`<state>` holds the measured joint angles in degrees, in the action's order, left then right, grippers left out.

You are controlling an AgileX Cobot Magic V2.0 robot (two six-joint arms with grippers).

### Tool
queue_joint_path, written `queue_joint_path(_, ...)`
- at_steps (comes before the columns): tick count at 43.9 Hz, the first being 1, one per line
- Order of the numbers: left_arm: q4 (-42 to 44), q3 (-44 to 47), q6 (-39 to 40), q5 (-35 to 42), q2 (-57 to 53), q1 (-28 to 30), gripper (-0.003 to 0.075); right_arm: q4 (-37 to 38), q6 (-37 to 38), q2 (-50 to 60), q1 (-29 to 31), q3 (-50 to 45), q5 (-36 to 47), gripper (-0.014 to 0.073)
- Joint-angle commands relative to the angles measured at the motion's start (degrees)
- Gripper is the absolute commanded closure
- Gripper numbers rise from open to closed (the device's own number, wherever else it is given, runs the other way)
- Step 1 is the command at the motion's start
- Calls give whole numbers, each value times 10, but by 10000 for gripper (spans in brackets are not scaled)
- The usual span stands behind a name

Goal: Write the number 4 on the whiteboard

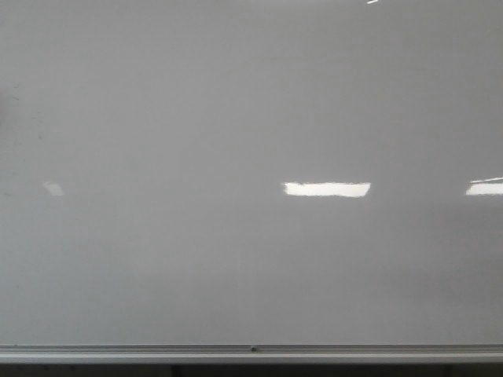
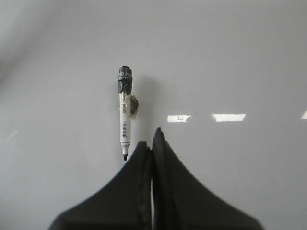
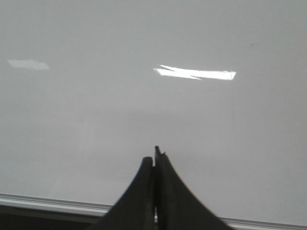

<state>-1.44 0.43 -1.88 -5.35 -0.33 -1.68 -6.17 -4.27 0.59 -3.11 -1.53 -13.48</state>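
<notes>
- On my front camera the whiteboard [image 1: 236,118] fills nearly everything, glossy grey-white, and I see no writing on it, so no number 4 shows on the stretch of board these cameras cover.
- Its silver frame edge [image 1: 157,351] runs along the near side of the board, with a dark strip below it.
- Neither arm shows in that front view.
- From the left wrist camera, my left hand [image 2: 152,139] has its two dark fingers pressed together, with nothing between them.
- A marker [image 2: 125,112] lies just beside that hand on the board surface, white-bodied with a grey end; its bare black tip [image 2: 125,157] points toward the fingers, close to them but not touching.
- A small dark blob sits against the marker's body; I cannot tell what it is.
- From the right wrist camera, my right hand [image 3: 156,158] is also closed, fingers together and empty, over the board close to its frame.
- Bright light reflections [image 1: 326,189] lie across the board right of centre.
</notes>
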Motion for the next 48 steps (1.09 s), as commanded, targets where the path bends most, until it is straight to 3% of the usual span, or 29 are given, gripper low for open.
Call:
queue_joint_path(1, -4, 3, 2, 49, -8, 0, 741, 3, -1, 11, -1, 8, 48, 657)
queue_joint_path(19, -4, 3, 2, 53, -8, 0, 741, 3, -1, 11, -1, 8, 60, 657)
queue_joint_path(28, -4, -24, 2, 115, -8, 0, 741, -20, -1, 11, -1, 37, 112, 657)
queue_joint_path(34, -3, -84, 2, 95, -4, 0, 741, -23, -1, 10, -1, 118, 64, 657)
queue_joint_path(48, 25, -208, 2, -65, 129, 0, 741, -23, -1, -106, -1, 263, -51, 657)
